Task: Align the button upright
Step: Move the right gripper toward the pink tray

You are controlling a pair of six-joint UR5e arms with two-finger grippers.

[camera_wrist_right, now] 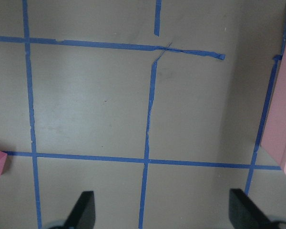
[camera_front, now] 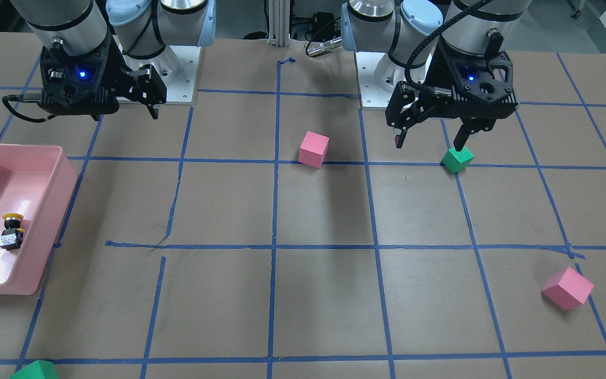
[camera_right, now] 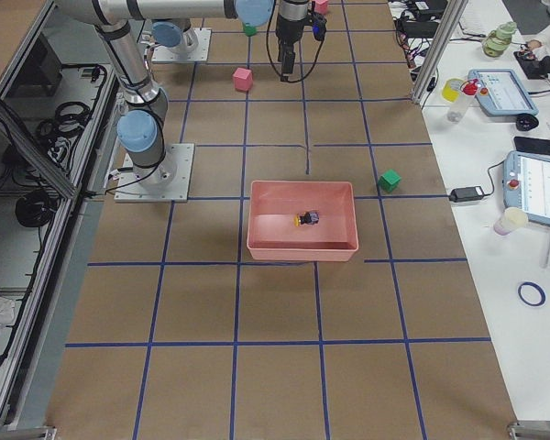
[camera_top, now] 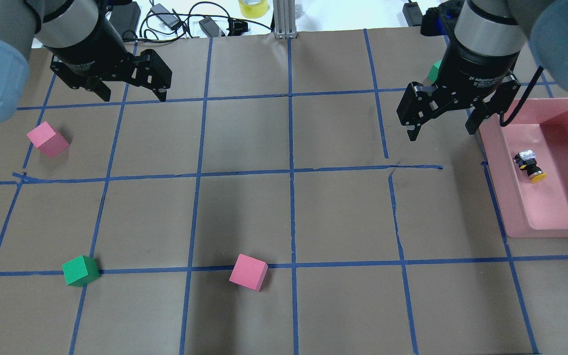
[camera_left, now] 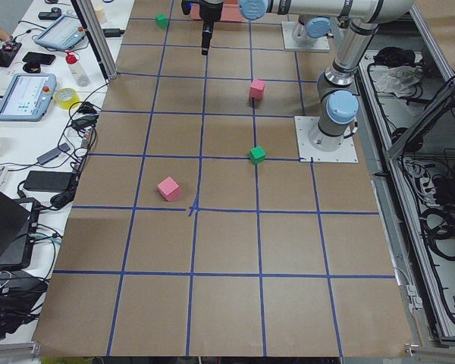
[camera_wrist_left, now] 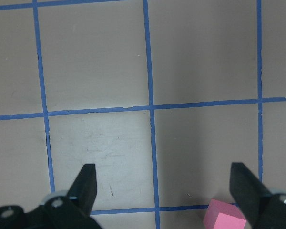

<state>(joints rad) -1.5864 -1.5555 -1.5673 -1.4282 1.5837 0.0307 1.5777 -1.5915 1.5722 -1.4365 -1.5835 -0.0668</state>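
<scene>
Button (camera_top: 530, 166) is down on its side on the glossy floor of the pink tray (camera_top: 511, 197): round yellow cap, black barrel, pale labelled base, print too small to read. Its long axis runs diagonally, cap toward the robot, base away. Right gripper (camera_top: 441, 132) hangs just beside the tray's rim, fingers spread, empty. Left gripper (camera_top: 131, 93) is wide apart too, over the matte brown table (camera_top: 313, 212). The front view crops the tray.

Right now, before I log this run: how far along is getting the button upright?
Nothing looks done: the button lies on its side in the pink bin. Nothing is in hand; the right tool hangs open beside the bin, and the left tool is open across the table. Left: grasp the button and stand it up.
</scene>
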